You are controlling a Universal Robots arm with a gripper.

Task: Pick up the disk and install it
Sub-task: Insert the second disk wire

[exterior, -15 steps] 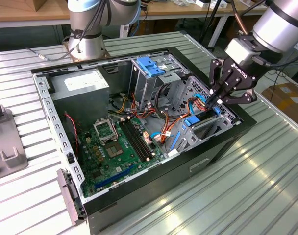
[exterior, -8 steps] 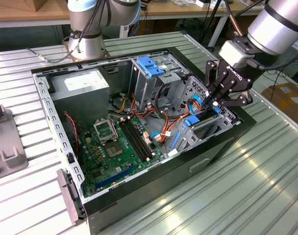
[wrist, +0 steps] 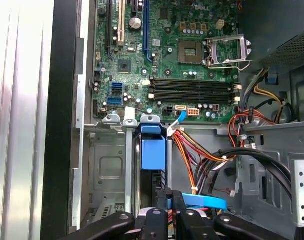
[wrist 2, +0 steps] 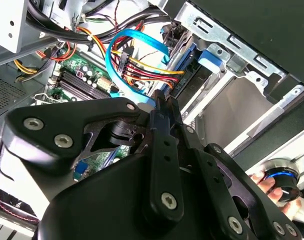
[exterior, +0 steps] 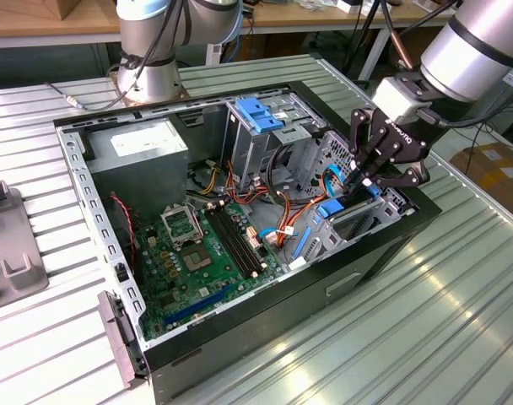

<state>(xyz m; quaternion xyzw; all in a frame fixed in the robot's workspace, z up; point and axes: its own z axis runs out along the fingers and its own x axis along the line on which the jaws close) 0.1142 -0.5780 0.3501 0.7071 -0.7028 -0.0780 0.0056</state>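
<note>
The disk (exterior: 331,209), a slim drive in a bright blue carrier, stands on edge in a slot of the metal drive cage (exterior: 358,224) at the open computer case's front corner, on the exterior view's right. In the first wrist view its blue end tab (wrist: 153,150) sticks up between the cage rails. The disk (wrist 2: 212,56) also shows in the second wrist view, deep in the bay. My gripper (exterior: 356,179) hangs over the disk's other end with its black fingers shut together (wrist: 168,197), tips down at the disk's upper edge (wrist 2: 159,100). I cannot tell whether they touch it.
Red, orange and yellow wires (wrist: 192,150) and a flat blue cable (wrist 2: 137,37) run close beside the gripper. A broader blue bracket (exterior: 258,114) sits on the upper cage. The motherboard (exterior: 197,253) and power supply (exterior: 147,148) fill the case. A second arm's base (exterior: 151,51) stands behind.
</note>
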